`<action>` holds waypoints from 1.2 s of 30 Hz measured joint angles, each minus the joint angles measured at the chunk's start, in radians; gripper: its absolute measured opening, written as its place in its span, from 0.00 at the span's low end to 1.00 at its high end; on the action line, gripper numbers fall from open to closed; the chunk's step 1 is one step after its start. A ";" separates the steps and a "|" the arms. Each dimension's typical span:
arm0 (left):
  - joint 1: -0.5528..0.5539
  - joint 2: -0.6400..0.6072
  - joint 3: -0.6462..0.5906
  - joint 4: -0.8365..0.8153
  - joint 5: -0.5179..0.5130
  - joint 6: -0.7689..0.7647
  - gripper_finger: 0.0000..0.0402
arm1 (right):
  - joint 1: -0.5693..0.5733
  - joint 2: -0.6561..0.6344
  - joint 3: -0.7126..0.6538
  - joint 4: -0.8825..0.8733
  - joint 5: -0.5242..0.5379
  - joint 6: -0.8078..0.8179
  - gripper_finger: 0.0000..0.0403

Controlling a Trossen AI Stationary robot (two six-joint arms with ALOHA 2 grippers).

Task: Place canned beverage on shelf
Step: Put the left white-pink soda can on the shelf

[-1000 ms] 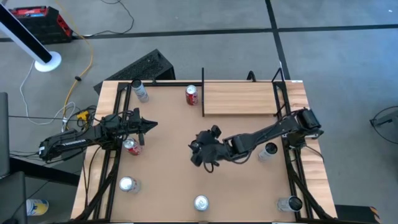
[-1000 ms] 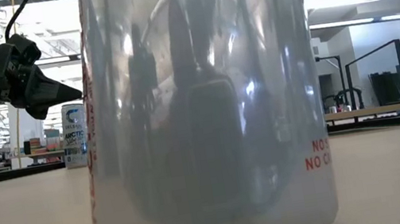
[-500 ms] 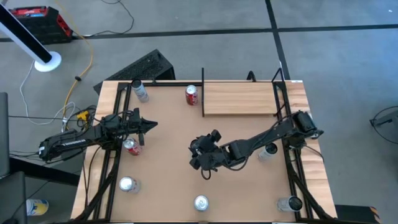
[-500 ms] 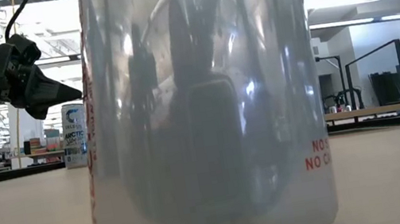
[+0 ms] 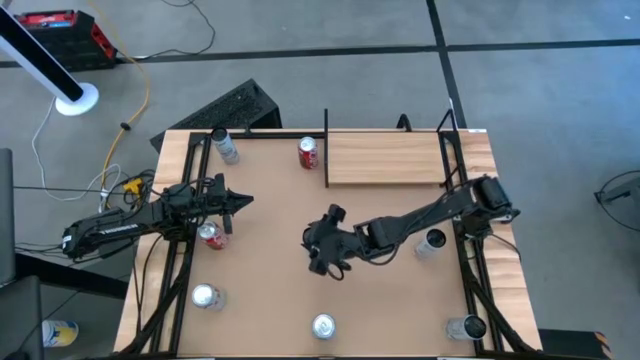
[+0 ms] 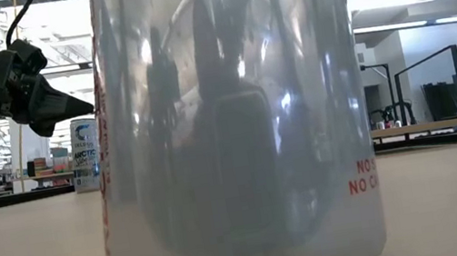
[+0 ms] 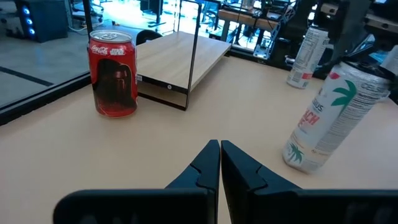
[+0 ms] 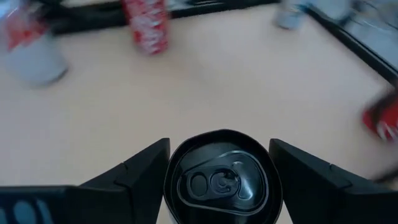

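Note:
The shelf (image 5: 385, 160) is a pale wood plank at the far right of the table, with a thin black rail (image 7: 186, 56) at its left end. A red cola can (image 5: 309, 152) stands just left of the rail. My right gripper (image 5: 322, 248) is at the table's middle, holding a white can with a palm print (image 7: 329, 118). The gripper hides that can in the high view. Its dark top shows in the right wrist view (image 8: 222, 183). My left gripper (image 5: 246, 200) is shut and empty at the left, above another red can (image 5: 211, 236). My right gripper pinches the white can between its two fingers (image 8: 146, 171), one on each side of the can's wall just below the top rim (image 8: 171, 186). The fingers come from above, slanting. The can leans over. I cannot tell whether its bottom edge (image 7: 298, 160) touches the table.
Silver cans (image 5: 433, 241) stand at the far left (image 5: 226, 146), near left (image 5: 205, 296), near middle (image 5: 322, 325), near right (image 5: 470, 327) and under my right arm. The near-middle can fills the low view (image 6: 229, 128). Black rails run along both table sides.
My right gripper has moved down a little and toward the table's near side with the white can still between its fingers. My left arm has kept still.

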 joint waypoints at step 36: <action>0.000 0.001 0.000 0.000 0.000 0.000 0.00 | -0.059 -0.163 0.010 -0.312 -0.441 -0.425 0.70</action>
